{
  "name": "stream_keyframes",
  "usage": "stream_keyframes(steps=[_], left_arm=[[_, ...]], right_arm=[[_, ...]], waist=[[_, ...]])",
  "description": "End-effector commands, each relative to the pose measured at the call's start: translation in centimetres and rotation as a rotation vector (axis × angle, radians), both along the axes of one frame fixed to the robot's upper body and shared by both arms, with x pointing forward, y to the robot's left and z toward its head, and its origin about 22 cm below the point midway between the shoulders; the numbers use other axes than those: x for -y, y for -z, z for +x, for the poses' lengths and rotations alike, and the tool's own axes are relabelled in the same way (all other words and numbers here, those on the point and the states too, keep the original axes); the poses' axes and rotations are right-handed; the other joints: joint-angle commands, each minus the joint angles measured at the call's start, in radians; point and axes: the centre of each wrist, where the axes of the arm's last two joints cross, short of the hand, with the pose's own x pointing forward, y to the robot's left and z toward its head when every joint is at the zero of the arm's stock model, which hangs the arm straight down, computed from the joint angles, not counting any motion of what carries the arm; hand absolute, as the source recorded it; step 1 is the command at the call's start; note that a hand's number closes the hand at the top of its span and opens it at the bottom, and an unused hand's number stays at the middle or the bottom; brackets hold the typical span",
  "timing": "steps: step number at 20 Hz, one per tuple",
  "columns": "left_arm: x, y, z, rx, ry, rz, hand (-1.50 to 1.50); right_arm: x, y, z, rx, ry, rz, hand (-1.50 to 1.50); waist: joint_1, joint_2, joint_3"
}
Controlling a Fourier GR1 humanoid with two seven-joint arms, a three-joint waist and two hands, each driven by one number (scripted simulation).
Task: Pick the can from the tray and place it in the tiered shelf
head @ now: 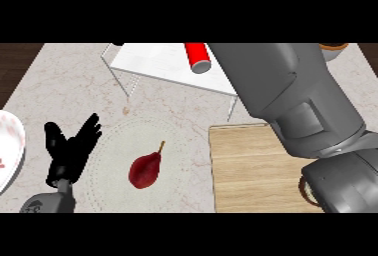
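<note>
- At the far left edge a white plate (9,150) with faint red marks shows only in part, resting on the pale marbled surface (66,85).
- Just right of it the left robot hand (70,150) stands at rest near the lower left, fingers straight and spread upward, holding nothing.
- Next comes a round, pale placemat (118,150) with a dark red pear-like fruit (145,170) lying on it, stem pointing up and away.
- Farther back, the white tiered shelf (155,62) stands on thin wire legs, and the red can (198,57) lies on its side on the top tier (its grey end faces the camera), so it looks already placed.
- The can is, by my judgement, light, rigid and smooth, apt to roll on its side; a hold across the middle of its round body would suit it best.
- To the right a wooden tray (244,170) lies flat on the surface.
- The grey right forearm (295,100) stretches over the tray toward the shelf; the right robot hand itself is hidden, so I cannot tell its state.
</note>
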Motion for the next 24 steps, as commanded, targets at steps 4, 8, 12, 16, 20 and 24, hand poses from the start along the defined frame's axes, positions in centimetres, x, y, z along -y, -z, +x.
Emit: stream_keyframes(steps=[4, 8, 12, 16, 20, 24], left_arm=[[0.0, 0.4, -0.1, -0.035, -0.005, -0.017, 0.00], [0.1, 1.5, -0.7, -0.037, -0.021, 0.002, 0.00], [-2.2, 0.4, 0.0, -0.045, -0.053, 0.004, 0.00], [-2.0, 0.4, -1.0, -0.057, -0.064, -0.018, 0.00], [-2.2, 2.1, -2.8, -0.059, -0.070, -0.006, 0.00], [-3.4, 1.4, -2.5, -0.066, -0.109, -0.005, 0.00]], right_arm=[[1.3, -2.2, -0.5, 0.132, -0.004, 0.274, -1.50], [2.8, -2.9, -0.2, 0.212, 0.092, 0.295, -1.50], [5.2, -4.6, 0.1, 0.235, 0.224, 0.265, -1.50], [8.2, -4.5, 0.5, 0.315, 0.328, 0.361, -1.50], [9.9, -5.8, -0.8, 0.299, 0.323, 0.449, -1.50], [15.1, -5.3, -2.0, 0.274, 0.315, 0.438, -1.50]], waist=[[-0.008, -0.001, -0.004], [-0.022, -0.005, -0.004], [-0.043, -0.014, -0.004], [-0.051, -0.019, -0.003], [-0.082, -0.034, -0.003], [-0.092, -0.032, -0.001]])
